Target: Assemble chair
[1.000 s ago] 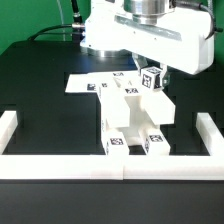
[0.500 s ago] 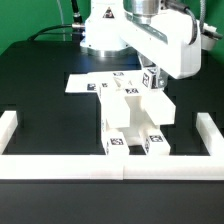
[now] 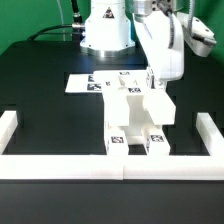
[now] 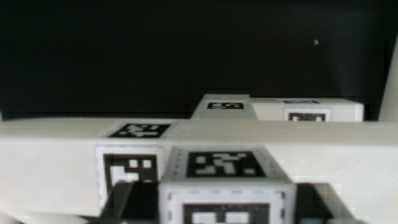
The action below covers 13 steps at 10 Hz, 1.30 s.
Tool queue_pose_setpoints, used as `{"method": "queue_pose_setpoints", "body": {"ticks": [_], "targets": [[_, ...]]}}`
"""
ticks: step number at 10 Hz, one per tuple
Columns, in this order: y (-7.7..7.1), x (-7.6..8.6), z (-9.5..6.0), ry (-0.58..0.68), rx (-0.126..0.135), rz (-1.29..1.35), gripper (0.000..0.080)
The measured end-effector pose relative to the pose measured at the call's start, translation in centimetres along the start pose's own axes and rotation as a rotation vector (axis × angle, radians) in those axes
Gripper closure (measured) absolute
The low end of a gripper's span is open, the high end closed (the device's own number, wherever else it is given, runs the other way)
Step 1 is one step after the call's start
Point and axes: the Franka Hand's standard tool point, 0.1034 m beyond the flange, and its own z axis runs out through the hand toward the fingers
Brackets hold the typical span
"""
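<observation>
- Exterior view, starting at its left: you have the left rail (image 3: 8,128) standing white along the edge of the black counter (image 3: 50,110), with bare dark surface between it and the chair.
- Next, toward the back, the marker board (image 3: 88,83) lies flat on the counter, a row of its tags showing. The white robot base (image 3: 105,30) rises just behind it.
- At the middle, the partly built chair (image 3: 130,115) sits on the counter in front of the marker board and close to the front rail (image 3: 110,166). It is a stepped cluster of chunky white parts, with two square tags facing you low on its front.
- Just right of the middle, the arm (image 3: 165,40) reaches down from above, and your claw (image 3: 154,78) hangs at the rear upper edge of the chair.
- At the far right, the right rail (image 3: 210,130) closes off the counter, well apart from the chair.
- In the wrist view, your claw (image 4: 217,205) is clamped on a small block (image 4: 221,180), white, with a tag on each of the two faces you can see. The dark jaws stand tight on either side of it.
- Beyond the block, that view shows the chair's (image 4: 71,135) flat white tops with more tags. You cannot tell from either view whether the block touches the chair.
</observation>
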Motion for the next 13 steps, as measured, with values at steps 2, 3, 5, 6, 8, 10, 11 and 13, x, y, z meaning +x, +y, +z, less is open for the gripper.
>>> {"method": "queue_pose_setpoints", "body": {"ticks": [2, 3, 5, 6, 8, 10, 11, 13], "targets": [[0.0, -0.3, 0.0, -0.009, 0.001, 0.121, 0.0514], [0.0, -0.5, 0.0, -0.017, 0.001, 0.192, 0.0514], [0.0, -0.7, 0.1, -0.021, 0.001, 0.275, 0.0514], [0.0, -0.9, 0.1, -0.027, 0.001, 0.353, 0.0514], [-0.1, -1.1, 0.1, -0.032, 0.000, 0.430, 0.0514], [-0.1, -1.5, 0.2, -0.045, -0.001, 0.484, 0.0514], [-0.1, -1.6, 0.2, -0.046, -0.001, 0.484, 0.0514], [-0.1, -2.0, 0.2, -0.061, -0.001, 0.501, 0.0514]]}}
